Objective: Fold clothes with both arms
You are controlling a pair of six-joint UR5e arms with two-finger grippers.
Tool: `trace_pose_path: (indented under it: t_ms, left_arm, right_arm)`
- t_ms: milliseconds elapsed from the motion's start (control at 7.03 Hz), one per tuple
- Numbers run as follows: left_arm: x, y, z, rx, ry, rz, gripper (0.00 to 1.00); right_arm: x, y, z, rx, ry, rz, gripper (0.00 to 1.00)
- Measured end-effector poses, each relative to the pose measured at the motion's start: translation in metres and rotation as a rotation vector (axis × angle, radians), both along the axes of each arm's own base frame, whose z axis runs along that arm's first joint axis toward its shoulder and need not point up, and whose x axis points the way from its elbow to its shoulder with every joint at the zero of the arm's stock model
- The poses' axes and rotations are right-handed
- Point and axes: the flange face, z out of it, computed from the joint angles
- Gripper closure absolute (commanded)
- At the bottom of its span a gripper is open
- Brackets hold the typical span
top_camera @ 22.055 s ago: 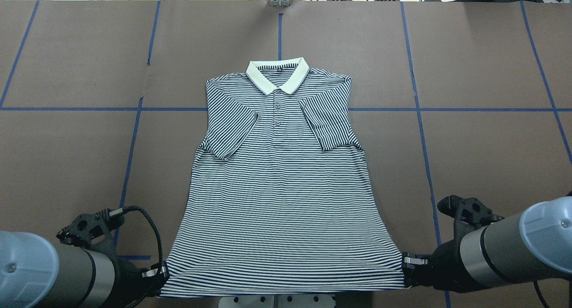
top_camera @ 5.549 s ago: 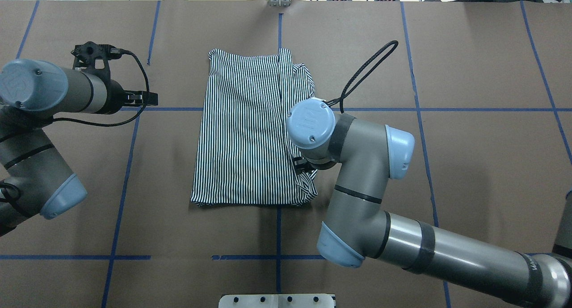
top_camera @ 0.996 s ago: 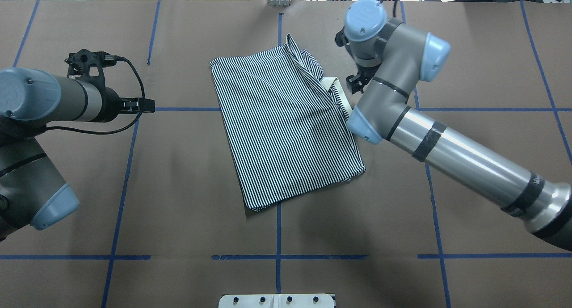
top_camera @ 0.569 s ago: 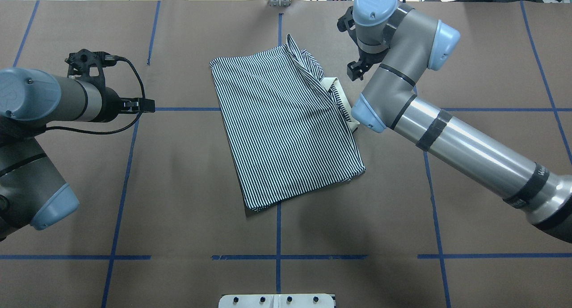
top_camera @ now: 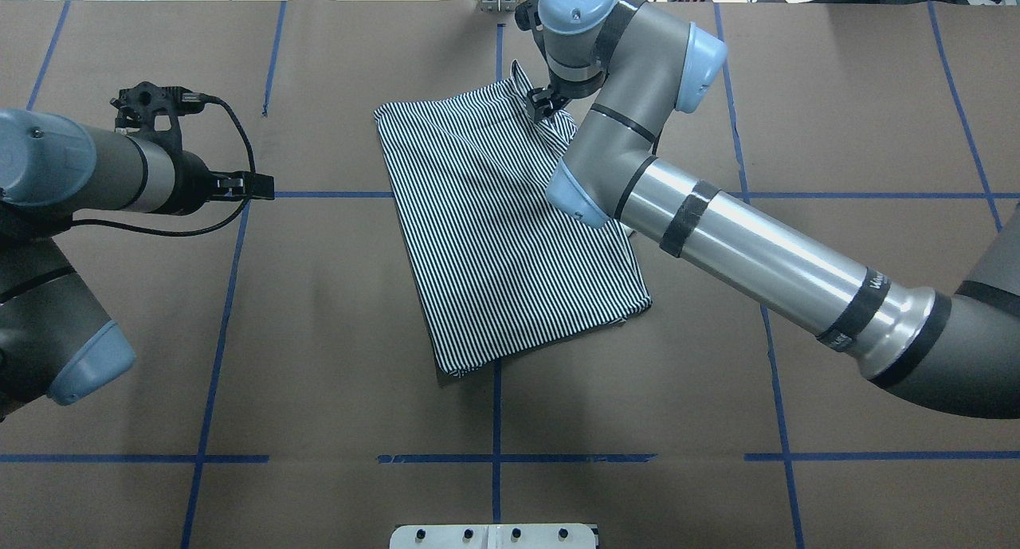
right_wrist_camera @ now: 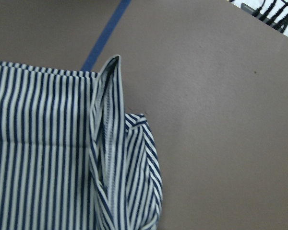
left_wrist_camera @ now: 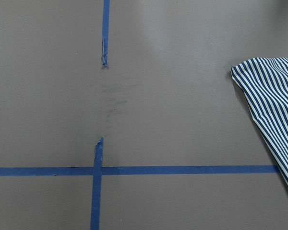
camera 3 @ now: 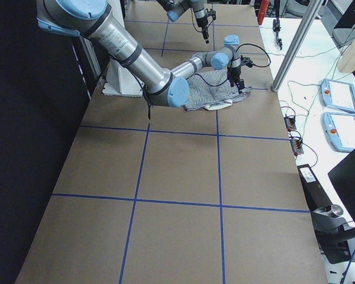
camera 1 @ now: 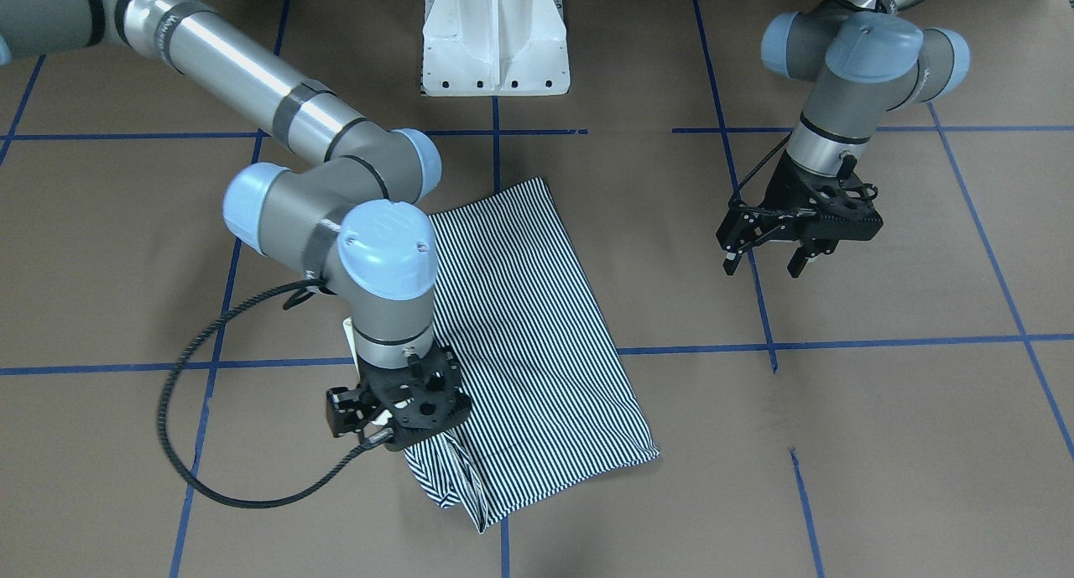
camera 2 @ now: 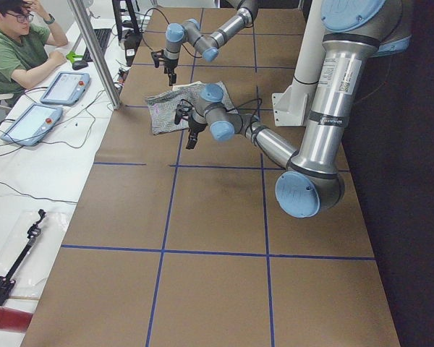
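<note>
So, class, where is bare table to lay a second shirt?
Free: the near strip between polo shirt and base plate; the squares between shirt and left arm. Crowded: shirt's far corner, under the right arm and its jaws.

Navy-white striped shirt [top_camera: 510,238] — brown table [top_camera: 837,111], blue tape [top_camera: 494,458], perhaps cream collar [camera 1: 346,333]

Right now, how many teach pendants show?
2. One teach pendant on the white side table before the seated person; the other beside it. More may be hidden.

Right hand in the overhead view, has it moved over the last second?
Yes. The right hand has shifted toward the view's left, from beside the polo shirt to over its bunched far corner, nearer the central blue tape line.
</note>
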Motion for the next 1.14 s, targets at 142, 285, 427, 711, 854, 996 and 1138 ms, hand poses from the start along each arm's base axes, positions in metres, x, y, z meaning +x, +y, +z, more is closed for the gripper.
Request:
trace_pose_path:
  t_ms: [142, 285, 427, 711, 854, 996, 1138]
  left_arm:
    - [-0.002, -0.001, 0.000, -0.002, 0.000, -0.001, 0.00]
    - [-0.003, -0.002, 0.001, -0.003, 0.000, -0.003, 0.00]
    - [-0.004, -0.003, 0.001, -0.005, -0.001, -0.005, 0.00]
    - [-0.005, -0.003, 0.003, -0.010, -0.006, -0.007, 0.00]
    - [-0.005, -0.003, 0.004, -0.012, -0.008, -0.007, 0.00]
    - [-0.005, -0.003, 0.004, -0.013, -0.008, -0.007, 0.00]
    - [-0.005, -0.003, 0.004, -0.012, -0.007, -0.006, 0.00]
  right_arm:
    - [-0.021, -0.001, -0.008, 0.024, -0.005, 0.011, 0.00]
    - [-0.040, -0.002, -0.009, 0.048, -0.002, 0.022, 0.00]
    - [-0.052, -0.003, -0.002, 0.064, 0.003, 0.030, 0.00]
    - [-0.064, -0.005, 0.018, 0.088, 0.018, 0.047, 0.00]
    - [-0.066, -0.008, 0.028, 0.094, 0.028, 0.056, 0.00]
    - [-0.065, -0.010, 0.035, 0.096, 0.038, 0.064, 0.00]
    - [-0.057, -0.019, 0.043, 0.095, 0.051, 0.081, 0.00]
